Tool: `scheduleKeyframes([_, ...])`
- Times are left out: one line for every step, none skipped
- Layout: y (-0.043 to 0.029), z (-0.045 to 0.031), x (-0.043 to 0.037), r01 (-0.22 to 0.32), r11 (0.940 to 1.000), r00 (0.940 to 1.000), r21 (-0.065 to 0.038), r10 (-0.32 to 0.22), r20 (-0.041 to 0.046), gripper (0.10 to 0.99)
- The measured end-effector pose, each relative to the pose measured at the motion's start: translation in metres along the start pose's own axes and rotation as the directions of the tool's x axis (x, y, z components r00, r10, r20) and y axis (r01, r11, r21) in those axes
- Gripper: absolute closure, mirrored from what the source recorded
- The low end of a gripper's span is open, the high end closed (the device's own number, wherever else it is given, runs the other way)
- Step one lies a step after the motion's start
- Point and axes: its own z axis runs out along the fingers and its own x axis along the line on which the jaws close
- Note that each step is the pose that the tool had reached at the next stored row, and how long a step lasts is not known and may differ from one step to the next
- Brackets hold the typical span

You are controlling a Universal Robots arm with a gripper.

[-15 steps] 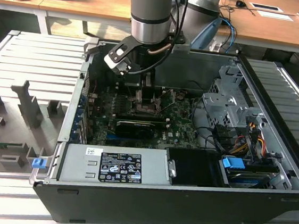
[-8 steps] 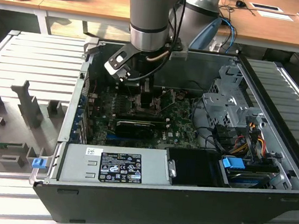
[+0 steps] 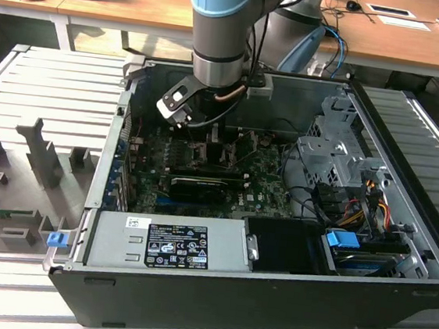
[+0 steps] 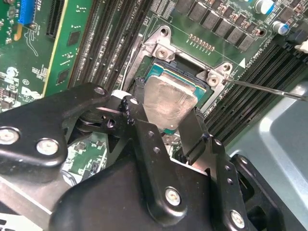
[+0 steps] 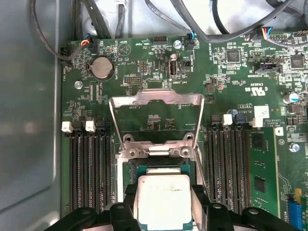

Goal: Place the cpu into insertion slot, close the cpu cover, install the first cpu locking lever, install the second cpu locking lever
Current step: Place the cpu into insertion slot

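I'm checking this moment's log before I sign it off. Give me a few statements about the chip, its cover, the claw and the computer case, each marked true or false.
1. The black claw grips the flat square silver-topped cpu by two opposite edges. True.
2. The thin grey metal cpu cover is closed over the chip. False: it is swung open, and the green board shows through its window.
3. The cpu is at the dark square insertion slot. True.
4. The black computer case has its side panel on. False: it lies open, with its inside in plain sight.
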Motion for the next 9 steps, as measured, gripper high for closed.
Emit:
scheduleKeyframes([0.0001,0.0003,0.0001,0.0,1.0,1.0,0.0,0.0,0.0,0.557])
scheduleKeyframes([0.0001,0.0008,0.0002,0.0,1.0,1.0,0.0,0.0,0.0,0.557])
scheduleKeyframes([0.0002,0.0012,0.0004,0.0,1.0,1.0,0.0,0.0,0.0001,0.557])
scheduleKeyframes([0.0003,0.0015,0.0006,0.0,1.0,1.0,0.0,0.0,0.0001,0.557])
scheduleKeyframes([0.0005,0.0019,0.0009,0.0,1.0,1.0,0.0,0.0,0.0002,0.557])
scheduleKeyframes([0.0008,0.0028,0.0016,0.0,1.0,1.0,0.0,0.0,-0.0001,0.557])
scheduleKeyframes([0.0009,0.0034,0.0018,0.0,1.0,1.0,0.0,0.0,0.0002,0.557])
scheduleKeyframes([0.0008,0.0041,0.0019,0.0,1.0,1.0,0.0,0.0,0.0001,0.557])
scheduleKeyframes([0.0008,0.0047,0.002,0.0,1.0,1.0,0.0,0.0,0.0001,0.557])
